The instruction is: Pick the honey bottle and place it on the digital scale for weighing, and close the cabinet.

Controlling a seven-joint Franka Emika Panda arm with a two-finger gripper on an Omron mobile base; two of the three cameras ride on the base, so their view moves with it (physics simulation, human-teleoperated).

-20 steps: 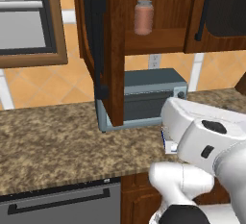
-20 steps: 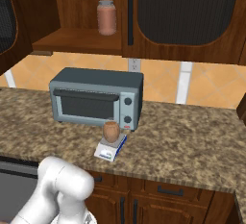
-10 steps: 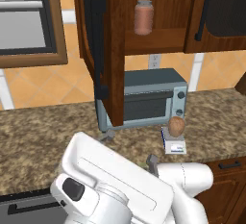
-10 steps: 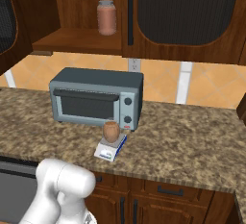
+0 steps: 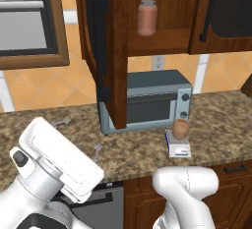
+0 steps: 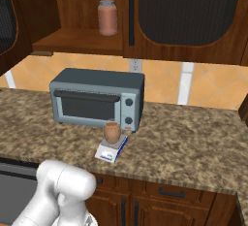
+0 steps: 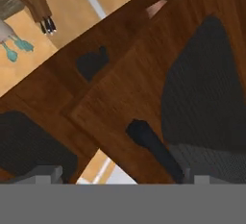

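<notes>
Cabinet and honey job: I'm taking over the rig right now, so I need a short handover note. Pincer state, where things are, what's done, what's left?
Pincer: the hand view faces the cabinet door's dark glass panel and black handle at close range; open or shut can't be told.
Honey bottle: standing on the digital scale on the counter, in front of the toaster oven.
Cabinet: left door swung wide open; pink jar on its shelf.
Done: weighing placement.
Left: close the cabinet door.
</notes>
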